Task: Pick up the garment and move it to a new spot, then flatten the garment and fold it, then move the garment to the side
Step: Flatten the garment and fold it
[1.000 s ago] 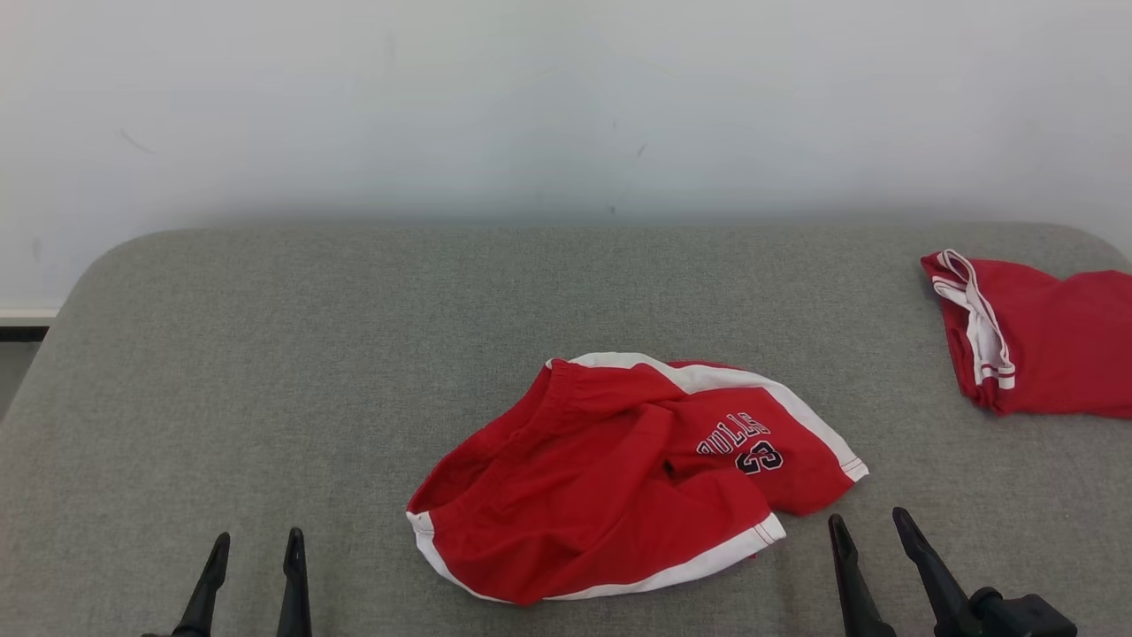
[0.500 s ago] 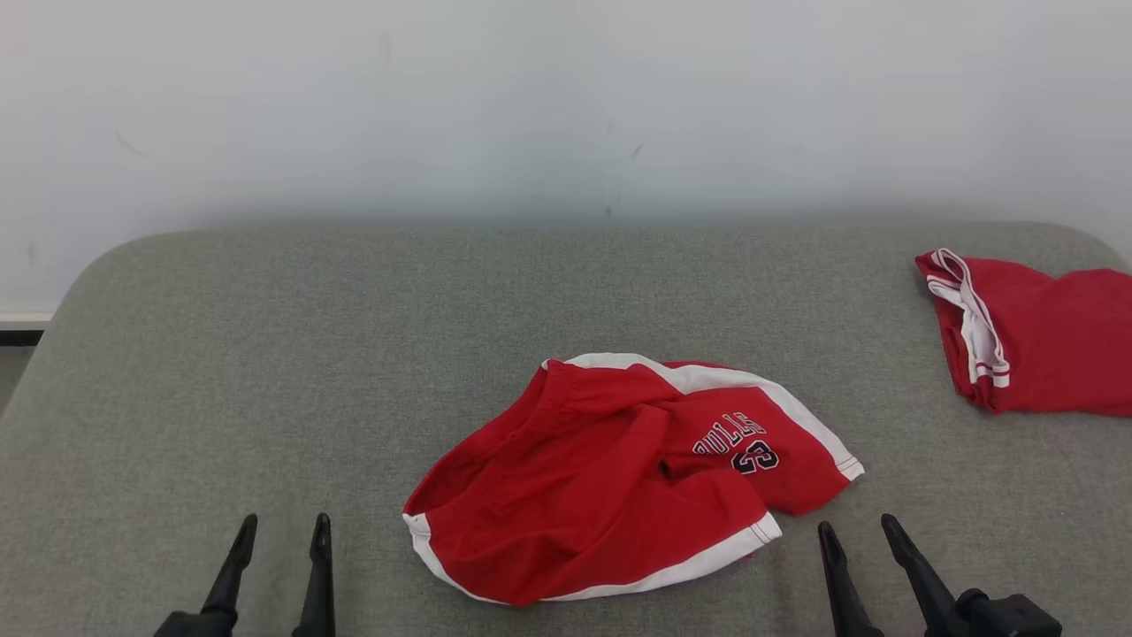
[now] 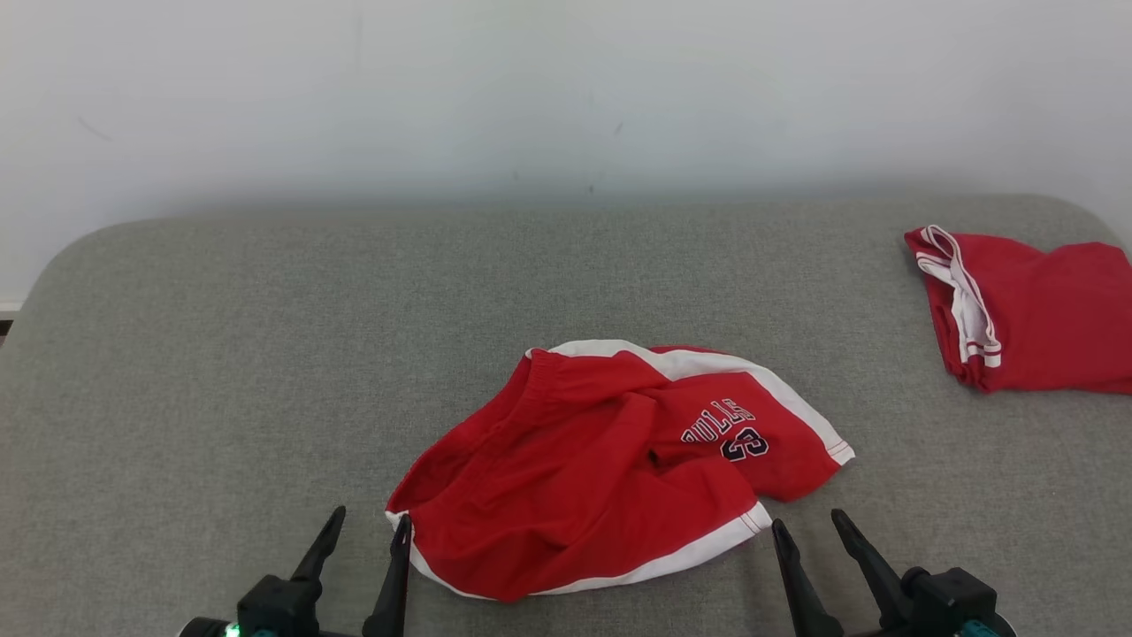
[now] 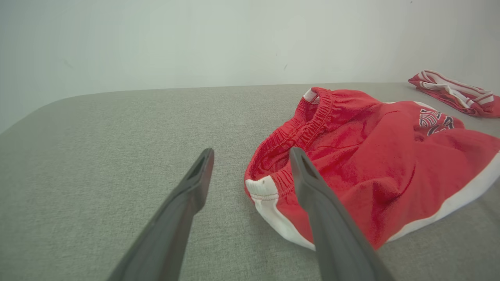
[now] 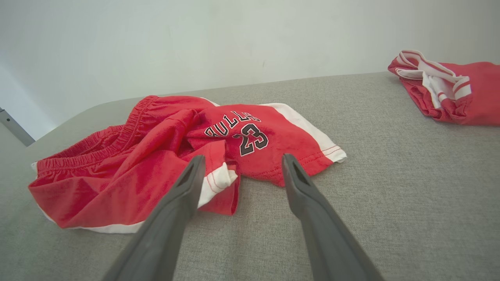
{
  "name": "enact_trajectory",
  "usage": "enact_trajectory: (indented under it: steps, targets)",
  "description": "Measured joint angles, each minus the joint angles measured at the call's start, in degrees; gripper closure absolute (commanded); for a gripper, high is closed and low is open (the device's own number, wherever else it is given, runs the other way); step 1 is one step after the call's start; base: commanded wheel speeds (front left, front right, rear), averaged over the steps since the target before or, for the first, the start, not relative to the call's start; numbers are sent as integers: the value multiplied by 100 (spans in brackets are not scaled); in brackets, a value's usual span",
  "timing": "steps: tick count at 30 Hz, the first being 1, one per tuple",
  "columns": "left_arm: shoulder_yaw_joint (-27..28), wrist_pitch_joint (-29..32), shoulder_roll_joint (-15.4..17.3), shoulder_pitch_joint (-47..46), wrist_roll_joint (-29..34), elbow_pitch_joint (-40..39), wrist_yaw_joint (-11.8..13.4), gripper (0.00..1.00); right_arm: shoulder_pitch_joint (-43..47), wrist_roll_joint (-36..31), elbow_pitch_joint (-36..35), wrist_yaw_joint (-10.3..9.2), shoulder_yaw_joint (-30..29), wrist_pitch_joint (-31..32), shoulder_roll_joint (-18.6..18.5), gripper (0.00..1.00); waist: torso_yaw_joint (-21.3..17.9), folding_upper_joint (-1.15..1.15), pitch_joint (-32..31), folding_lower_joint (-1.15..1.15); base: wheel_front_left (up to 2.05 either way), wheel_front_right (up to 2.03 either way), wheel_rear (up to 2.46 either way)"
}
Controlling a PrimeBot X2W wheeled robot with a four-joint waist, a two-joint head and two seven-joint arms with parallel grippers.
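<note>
Looks like a bare test room or lab set up for cloth handling, though hard to say for certain. Shown by a plain white wall (image 3: pixel 566 88), scuffed with a few small dark marks, right behind a wide surface (image 3: pixel 221 372) covered in grey woven fabric with rounded far corners. Carries two pieces of sportswear: crumpled red shorts (image 3: pixel 610 469) near the front and a second red garment (image 3: pixel 1035 318) well apart at the far right.

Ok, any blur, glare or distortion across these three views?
Head view: even, soft light, no glare, print on the red shorts crisp. Left wrist view: wide-angle stretch, jaws loom large, waistband sharp. Right wrist view: grey table tilts, second red garment sharp.
</note>
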Motion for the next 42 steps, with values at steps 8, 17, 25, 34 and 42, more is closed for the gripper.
enact_trajectory:
  steps: [8, 17, 25, 34, 42]
  targets:
    - [-375, -42, 44, -347, -238, 598, -9, 0, -369, 55, 456, 0, 219, -85, 40, 0, -45, 0, 175, 0, 0, 0, 0]
    - [-410, -69, 79, -591, -323, 857, -9, 0, -481, 103, 546, 0, 271, -174, 44, 0, -79, 0, 229, 0, 0, 0, 0]
    - [-29, -75, 56, -465, -246, 148, 81, 0, -355, 108, 289, 0, 225, -193, 45, 0, -125, 0, 160, 0, 0, 0, 0]
    - [623, -75, 30, 167, -83, -814, 224, 0, -46, -12, -296, 0, -199, -199, 56, 0, -57, 0, -14, 0, 0, 0, 0]
    - [1089, -75, -79, 786, 32, -1495, 391, 0, 332, -111, -842, 0, -694, -199, 56, 0, -4, 0, -179, 0, 0, 0, 0]
